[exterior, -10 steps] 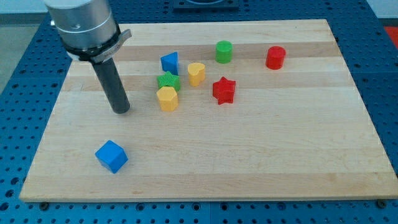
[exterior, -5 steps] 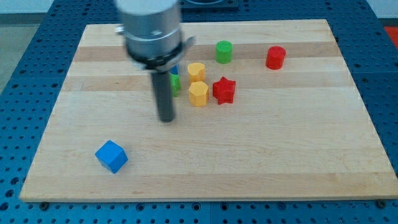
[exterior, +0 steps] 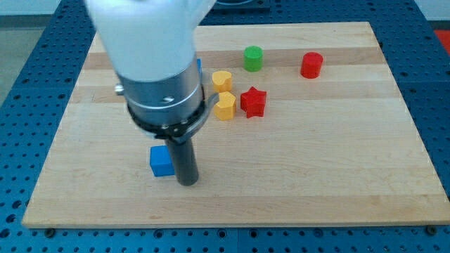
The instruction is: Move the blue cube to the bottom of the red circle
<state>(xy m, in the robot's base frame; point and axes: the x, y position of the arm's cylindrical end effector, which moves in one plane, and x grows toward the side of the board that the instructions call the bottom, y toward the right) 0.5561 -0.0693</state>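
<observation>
The blue cube (exterior: 161, 161) lies on the wooden board (exterior: 316, 161) at the lower left of middle. My tip (exterior: 187, 181) stands just to the cube's right and slightly lower, touching or almost touching it. The red circle, a short red cylinder (exterior: 311, 65), stands far off at the view's upper right. The arm's body hides part of the board above the cube.
A green cylinder (exterior: 253, 58), a yellow heart (exterior: 222, 81), a yellow hexagon (exterior: 225, 107) and a red star (exterior: 253, 102) cluster at the upper middle. A sliver of another blue block (exterior: 199, 65) shows behind the arm.
My tip has moved down the view, to beside the blue cube. The cube has shifted right and a little up from the lower left. The arm now hides the green star.
</observation>
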